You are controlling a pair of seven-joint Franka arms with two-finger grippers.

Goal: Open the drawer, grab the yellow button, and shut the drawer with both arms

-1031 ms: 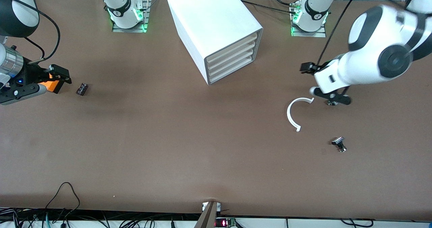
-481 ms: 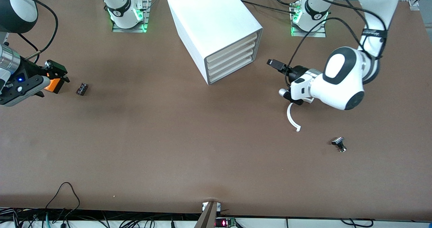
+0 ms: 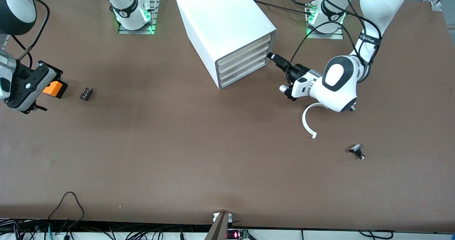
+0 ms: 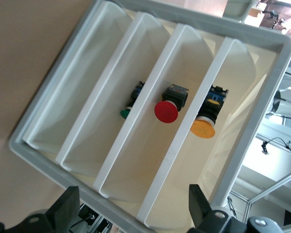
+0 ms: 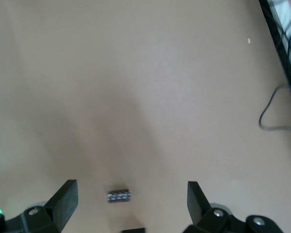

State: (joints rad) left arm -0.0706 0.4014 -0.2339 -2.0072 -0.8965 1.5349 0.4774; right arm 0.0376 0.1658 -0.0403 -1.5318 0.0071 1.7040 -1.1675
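Now, with our left pincer [image 3: 273, 57] spread just in front of the open-fronted top drawer [image 3: 245, 47] holding the button [image 4: 203, 127], we should reach in and grip the button, while our right pincer [image 5: 128, 206], also spread, waits over the bench [image 3: 177, 144].

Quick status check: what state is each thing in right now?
drawer: open at the front
button: inside the cabinet, untouched
left claw: open, at the cabinet front
right claw: open, empty, over the table near the orange box
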